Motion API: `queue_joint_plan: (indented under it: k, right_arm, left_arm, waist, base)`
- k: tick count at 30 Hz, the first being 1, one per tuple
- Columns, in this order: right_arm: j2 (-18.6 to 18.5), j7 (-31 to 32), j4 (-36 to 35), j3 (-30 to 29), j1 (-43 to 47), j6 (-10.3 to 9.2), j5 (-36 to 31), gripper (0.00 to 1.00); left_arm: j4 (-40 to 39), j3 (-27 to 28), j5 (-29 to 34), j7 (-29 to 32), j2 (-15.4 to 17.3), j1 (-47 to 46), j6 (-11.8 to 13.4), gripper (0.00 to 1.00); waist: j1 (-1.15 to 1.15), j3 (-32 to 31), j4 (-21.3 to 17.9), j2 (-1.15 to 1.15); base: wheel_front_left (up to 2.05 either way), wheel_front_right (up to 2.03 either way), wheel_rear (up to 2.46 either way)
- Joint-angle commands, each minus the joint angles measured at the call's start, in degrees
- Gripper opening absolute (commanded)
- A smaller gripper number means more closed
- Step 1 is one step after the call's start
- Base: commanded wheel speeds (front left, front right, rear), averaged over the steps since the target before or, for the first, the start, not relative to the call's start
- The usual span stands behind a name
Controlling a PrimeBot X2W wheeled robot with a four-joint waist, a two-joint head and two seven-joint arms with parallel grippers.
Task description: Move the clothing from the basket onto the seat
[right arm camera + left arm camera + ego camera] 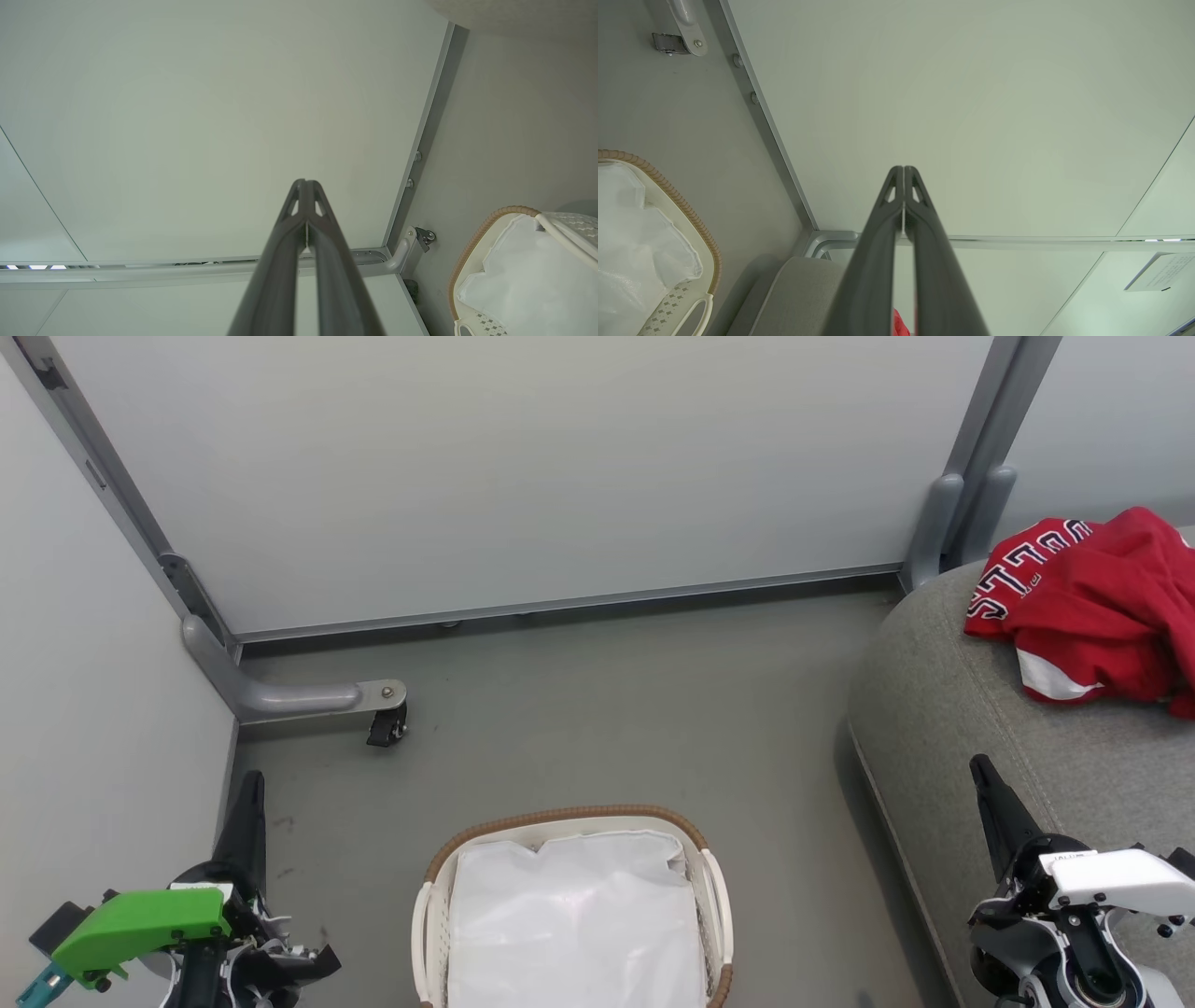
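The basket stands on the floor. A liner sheet lies inside the basket, spread over its bottom. The seat is to the right of the basket and apart from it. The clothing lies heaped on the seat, well behind and to the right of the basket. A wall panel stands behind the basket, across the floor. A caster foot rests on the floor behind and left of the basket. A side panel stands left of the basket.
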Motion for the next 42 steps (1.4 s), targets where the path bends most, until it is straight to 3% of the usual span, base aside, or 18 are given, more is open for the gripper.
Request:
queue_joint_plan:
  k: [1, 42]
  right_arm:
    - [-0.34, 0.18, -0.21, -0.11, -0.49, -0.02, 0.18, 0.0]
    - [-0.34, 0.17, -0.21, -0.1, -0.49, -0.02, 0.18, 0.0]
  left_arm:
    - [-0.13, 0.13, -0.17, 0.21, 0.37, -0.53, -0.22, 0.0]
    - [-0.13, 0.12, -0.18, 0.2, 0.38, -0.52, -0.22, 0.0]
  waist:
    - [0.0, 0.0, 0.0, 0.0]
    - [0.0, 0.0, 0.0, 0.0]
  base:
    - [0.0, 0.0, 0.0]
    - [0.0, 0.0, 0.0]
